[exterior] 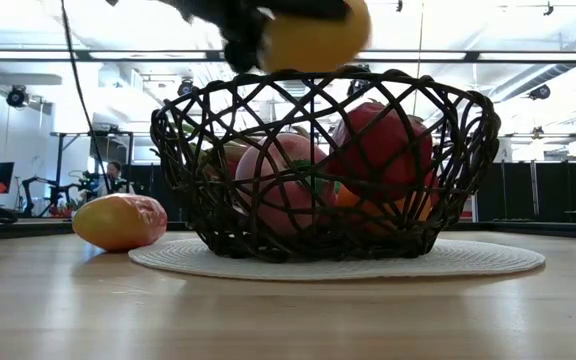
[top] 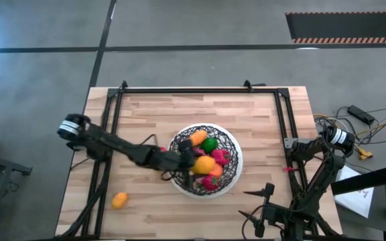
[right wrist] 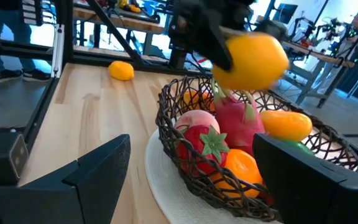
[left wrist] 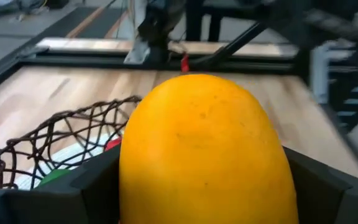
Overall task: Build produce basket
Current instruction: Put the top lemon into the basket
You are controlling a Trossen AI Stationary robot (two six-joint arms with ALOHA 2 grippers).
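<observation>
The black wire basket [top: 230, 144] sits on a round white mat [top: 179, 184] at the table's middle, holding a pink dragon fruit [right wrist: 238, 115], a green piece [top: 210, 144], a red piece [right wrist: 197, 143] and orange pieces. My left gripper [top: 194, 163] is above the basket's inside, shut on a yellow-orange fruit [top: 204, 164]. One orange fruit [top: 119, 199] lies on the table at the near left. My right gripper [top: 263, 207] is open and empty at the near right. My left gripper pinches the yellow-orange fruit [left wrist: 204, 149] between its two fingers, one on each side of it [left wrist: 95, 180]. The fingers come from the table's left, over the basket's rim. The fruit is lifted clear above the produce in the basket [exterior: 313, 35].
A black frame [top: 200, 90] runs along the table's far edge and both sides. Bare wood lies around the mat. Cables [top: 360, 124] lie on the floor to the right of the table. People stand in the room beyond [right wrist: 5, 37].
</observation>
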